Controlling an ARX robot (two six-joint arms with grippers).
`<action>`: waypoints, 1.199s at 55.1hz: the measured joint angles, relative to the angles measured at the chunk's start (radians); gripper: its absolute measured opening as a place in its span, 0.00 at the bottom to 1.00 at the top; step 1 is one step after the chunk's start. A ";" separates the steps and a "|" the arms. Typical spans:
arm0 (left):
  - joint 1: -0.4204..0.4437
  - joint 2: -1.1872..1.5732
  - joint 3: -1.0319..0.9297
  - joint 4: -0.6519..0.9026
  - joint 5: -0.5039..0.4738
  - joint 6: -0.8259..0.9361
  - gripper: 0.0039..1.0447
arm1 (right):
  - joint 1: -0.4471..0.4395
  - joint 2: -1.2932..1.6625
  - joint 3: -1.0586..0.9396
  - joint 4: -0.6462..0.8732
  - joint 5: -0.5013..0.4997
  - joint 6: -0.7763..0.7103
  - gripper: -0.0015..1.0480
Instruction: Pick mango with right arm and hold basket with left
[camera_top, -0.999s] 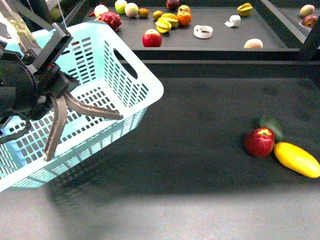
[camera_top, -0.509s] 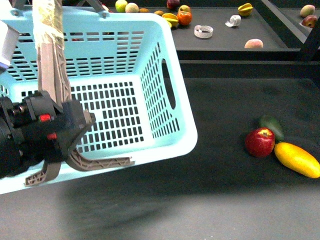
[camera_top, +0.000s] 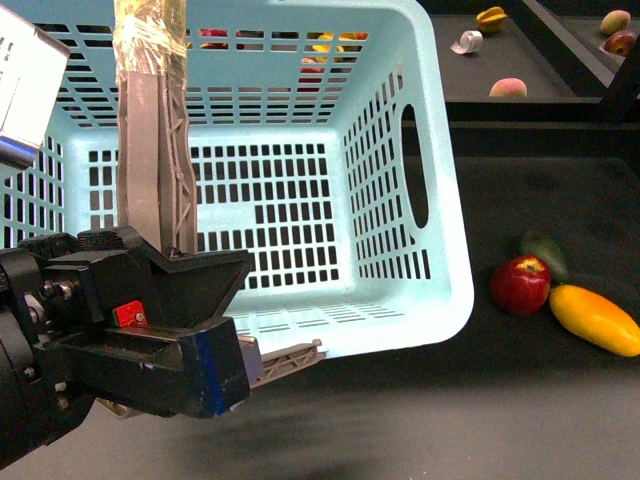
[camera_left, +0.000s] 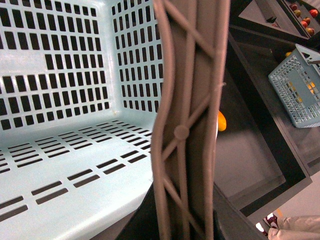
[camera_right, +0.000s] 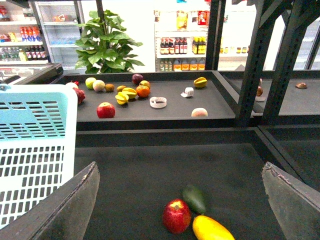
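The yellow mango (camera_top: 594, 318) lies on the dark table at the right, next to a red apple (camera_top: 519, 284). The turquoise basket (camera_top: 440, 250) hangs tilted over the table's left half, its open side facing the camera. My left gripper (camera_top: 150, 340) is shut on its grey-brown handle (camera_top: 150, 180). In the left wrist view the handle (camera_left: 187, 125) runs between the jaws of the left gripper (camera_left: 185, 225), beside the basket's floor (camera_left: 75, 165). The right gripper (camera_right: 180, 200) stands open above the table, and the mango (camera_right: 212, 229) lies just beyond and between its fingers (camera_right: 65, 210). It does not show in the front view.
A dark green fruit (camera_top: 545, 252) lies behind the apple. The raised back shelf (camera_top: 560, 100) holds several fruits and a tape roll (camera_top: 465, 42). Black frame posts (camera_right: 250, 60) stand at the right. Another small basket (camera_left: 297, 85) shows in the left wrist view.
The basket has swung up and to the right, filling the upper left of the front view. My left gripper with the handle came closer. The fruit has not moved.
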 joint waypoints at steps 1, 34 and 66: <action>-0.003 0.000 0.000 0.002 0.000 -0.001 0.05 | 0.000 0.000 0.000 0.000 0.000 0.000 0.92; -0.035 0.000 0.030 -0.003 -0.039 0.003 0.05 | 0.000 0.000 0.000 0.000 0.000 0.000 0.92; -0.035 0.000 0.030 -0.003 -0.040 0.006 0.05 | -0.136 0.339 0.022 0.150 -0.119 -0.021 0.92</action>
